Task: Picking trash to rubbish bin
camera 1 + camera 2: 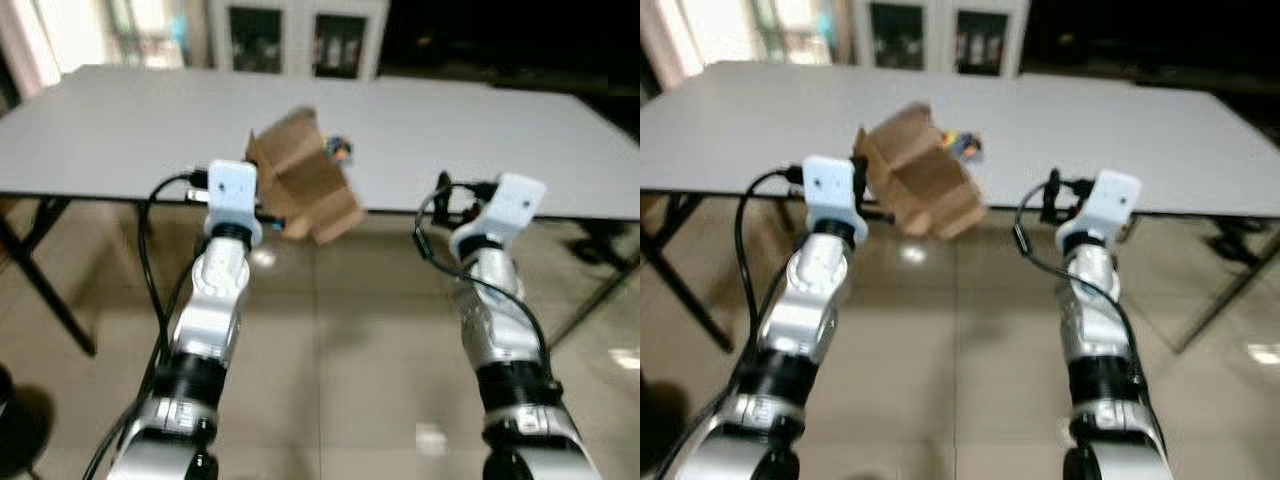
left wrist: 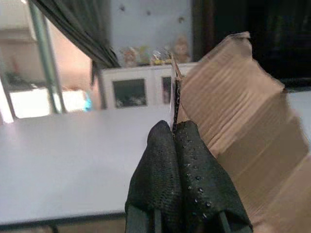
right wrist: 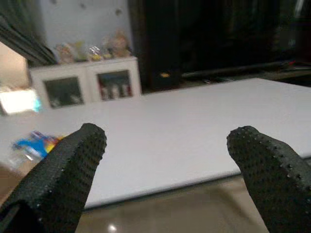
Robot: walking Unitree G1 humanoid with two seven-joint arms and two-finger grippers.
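One cardboard piece [image 1: 303, 178] pinched by left pincer [image 2: 176, 141] (right pincer [image 3: 165, 145] spread), one table [image 1: 120, 130]

Both eye views are soft with blur. The cardboard [image 1: 305, 178] hides part of a small colourful item [image 1: 339, 149] on the worktop [image 1: 120, 130], too blurred to identify. In the left wrist view the cardboard runs off the frame. Cabinet [image 2: 138, 92] contents are too small to tell.
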